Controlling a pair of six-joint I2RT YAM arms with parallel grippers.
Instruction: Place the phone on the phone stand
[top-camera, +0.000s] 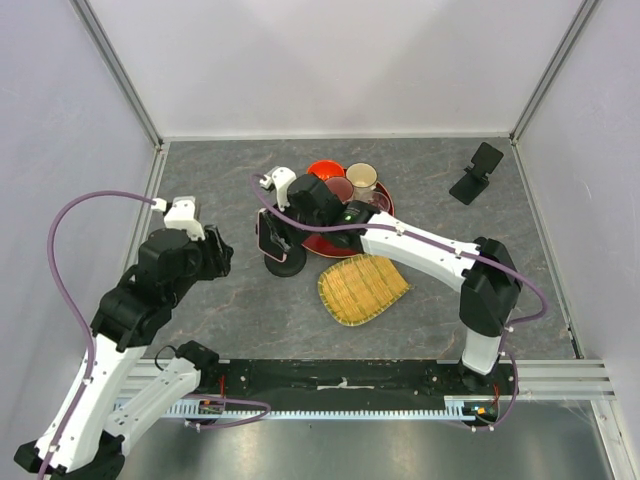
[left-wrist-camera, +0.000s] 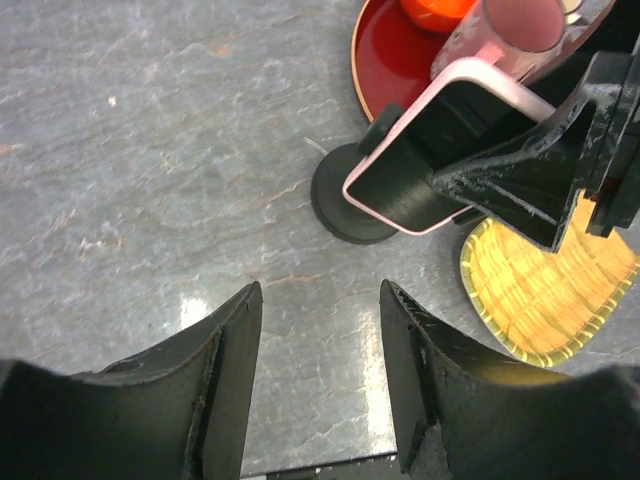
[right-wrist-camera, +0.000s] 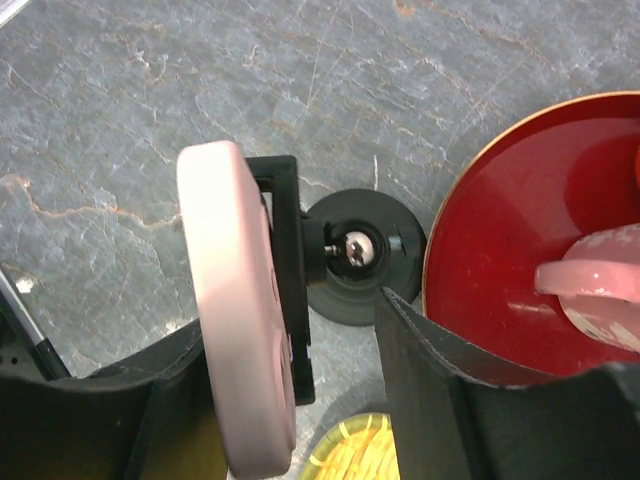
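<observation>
The phone (top-camera: 268, 238), in a pink case, leans on the black phone stand (top-camera: 286, 265) with its round base, left of the table's middle. My right gripper (top-camera: 281, 226) reaches down around the phone. Seen from the right wrist, the phone (right-wrist-camera: 240, 300) and the stand's back plate lie between my open right gripper's (right-wrist-camera: 290, 400) fingers, with a gap to the right finger (right-wrist-camera: 450, 390). My left gripper (top-camera: 218, 252) hangs open and empty left of the stand. From the left wrist, the phone (left-wrist-camera: 420, 160) and the stand's base (left-wrist-camera: 345, 200) lie ahead of my left gripper (left-wrist-camera: 320, 300).
A red tray (top-camera: 318, 243) with cups (top-camera: 361, 178) sits just behind the stand. A woven yellow dish (top-camera: 362, 288) lies to its right front. A second black stand (top-camera: 477, 172) is at the far right corner. Walls enclose the table.
</observation>
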